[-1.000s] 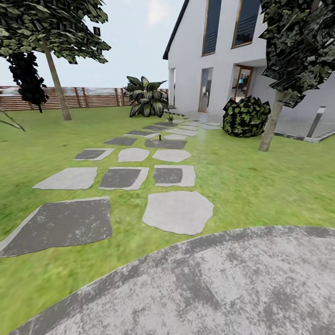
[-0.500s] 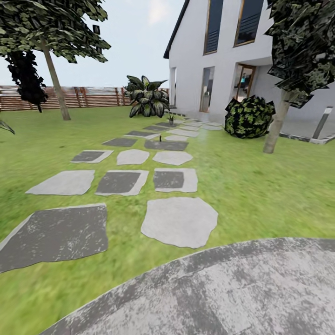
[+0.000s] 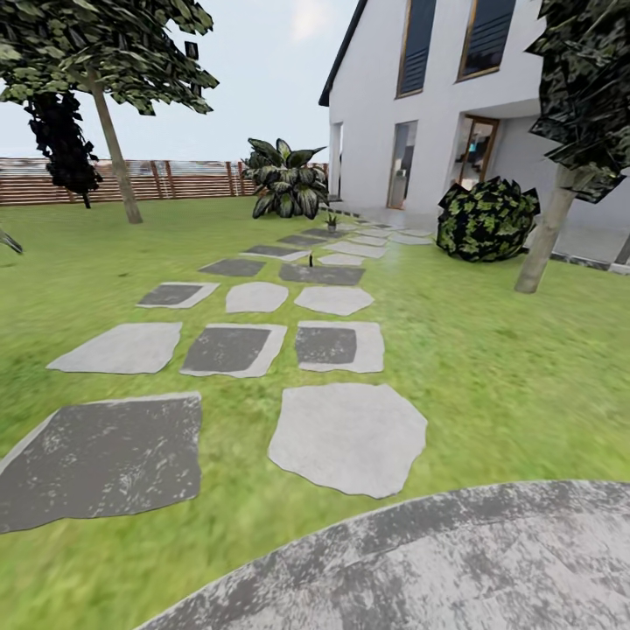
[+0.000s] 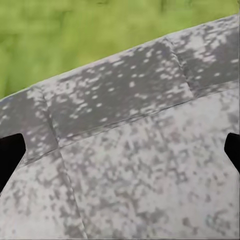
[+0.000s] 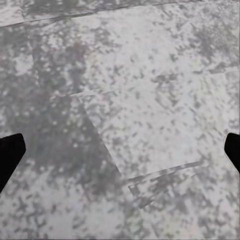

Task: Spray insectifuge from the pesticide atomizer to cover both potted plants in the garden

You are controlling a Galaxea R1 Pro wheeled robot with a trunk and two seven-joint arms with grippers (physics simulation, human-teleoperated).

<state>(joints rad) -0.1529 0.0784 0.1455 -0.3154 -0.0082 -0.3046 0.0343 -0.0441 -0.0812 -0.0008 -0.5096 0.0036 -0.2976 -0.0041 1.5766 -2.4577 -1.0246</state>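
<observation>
Outdoor garden, daylight, pale sky. Lawn [image 3: 490, 367] with a stepping-stone path [image 3: 348, 434] running from a curved grey paved pad [image 3: 455, 569] toward a white house [image 3: 385, 114]. House has tall dark windows [image 3: 416, 44] and a wood-framed door [image 3: 477, 153]. Round bush [image 3: 486, 220] near the door, tree [image 3: 109, 122] on the left, another tree [image 3: 551, 219] on the right, striped-leaf shrub [image 3: 287, 179] by the house corner. Wooden slat fence [image 3: 166, 179] along the back.

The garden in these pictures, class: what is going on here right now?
Nothing is being handled. The head view looks from a round paved patch along a stepping-stone path over grass toward a white house. A tiny dark upright thing, perhaps the pesticide atomizer, stands far along the path. Both wrist views look down on grey paving, with dark fingertips wide apart at the edges and nothing between them.
</observation>
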